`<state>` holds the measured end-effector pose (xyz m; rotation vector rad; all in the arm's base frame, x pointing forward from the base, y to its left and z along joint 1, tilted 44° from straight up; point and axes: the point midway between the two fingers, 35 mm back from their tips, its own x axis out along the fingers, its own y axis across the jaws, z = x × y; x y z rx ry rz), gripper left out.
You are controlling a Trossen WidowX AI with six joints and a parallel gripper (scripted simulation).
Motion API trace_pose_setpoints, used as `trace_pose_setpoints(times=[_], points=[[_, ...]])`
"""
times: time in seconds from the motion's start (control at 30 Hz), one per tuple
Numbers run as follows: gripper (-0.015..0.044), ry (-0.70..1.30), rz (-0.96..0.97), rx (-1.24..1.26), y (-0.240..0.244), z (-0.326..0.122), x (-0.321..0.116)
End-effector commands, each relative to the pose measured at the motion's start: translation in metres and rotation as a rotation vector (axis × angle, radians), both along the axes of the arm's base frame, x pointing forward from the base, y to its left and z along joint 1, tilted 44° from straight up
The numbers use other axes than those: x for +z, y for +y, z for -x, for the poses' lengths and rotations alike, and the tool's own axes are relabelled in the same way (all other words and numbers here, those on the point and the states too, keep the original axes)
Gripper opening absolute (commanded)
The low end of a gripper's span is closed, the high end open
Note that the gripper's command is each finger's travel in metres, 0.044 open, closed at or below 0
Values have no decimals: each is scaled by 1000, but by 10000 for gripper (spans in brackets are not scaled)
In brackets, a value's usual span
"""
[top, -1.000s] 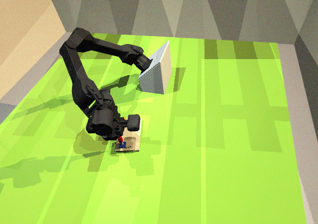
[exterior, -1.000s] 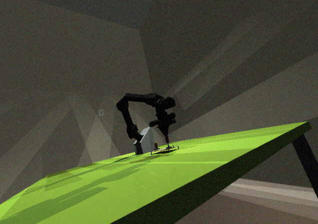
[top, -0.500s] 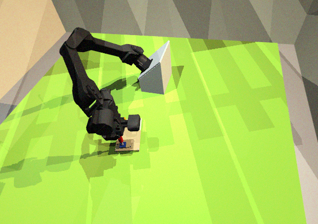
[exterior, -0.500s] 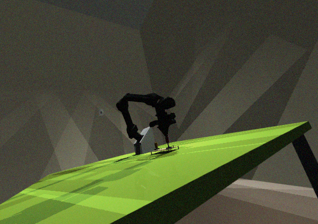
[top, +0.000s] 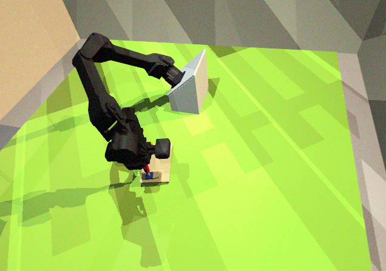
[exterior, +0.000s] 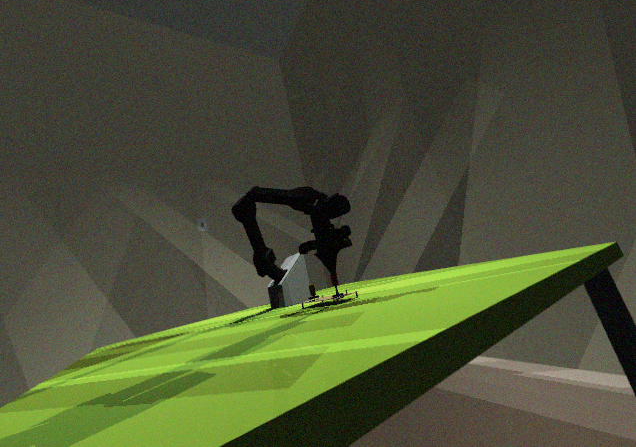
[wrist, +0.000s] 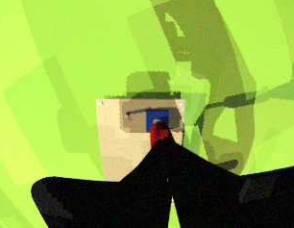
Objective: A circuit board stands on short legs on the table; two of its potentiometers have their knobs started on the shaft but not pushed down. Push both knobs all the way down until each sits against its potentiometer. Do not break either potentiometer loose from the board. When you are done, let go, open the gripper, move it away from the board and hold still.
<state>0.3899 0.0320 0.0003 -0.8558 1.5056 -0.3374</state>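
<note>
The circuit board (top: pixel 162 165) (wrist: pixel 115 155) stands on short legs. A blue potentiometer (top: pixel 147 176) (wrist: pixel 151 121) sits near one end, with the red knob (top: pixel 146 168) (exterior: pixel 334 278) (wrist: pixel 159 134) above it. A length of bare shaft shows between the knob and the potentiometer. My gripper (exterior: pixel 334 271) (wrist: pixel 163 145) is shut, with its fingertips together at the top of the red knob; the exact contact is hidden. The second knob (top: pixel 152 143) (exterior: pixel 312 290) looks orange in the top view and stands at the other end; its potentiometer and seating are hidden or too small to tell.
A pale wedge-shaped block (top: pixel 184 100) (exterior: pixel 296 283) stands at the arm's base. The arm (top: pixel 124 143) arches over the board and covers part of it in the top view. The table's edge (exterior: pixel 462 323) shows in the exterior view. Shadows cross the green table top.
</note>
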Motion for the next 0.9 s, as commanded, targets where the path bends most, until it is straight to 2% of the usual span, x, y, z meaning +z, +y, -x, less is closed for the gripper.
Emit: trace_pose_setpoints(times=[0.0, 0.87], points=[[0, 1, 2, -27, -15, -2, -11], [0, 1, 3, -27, -22, -2, -18]])
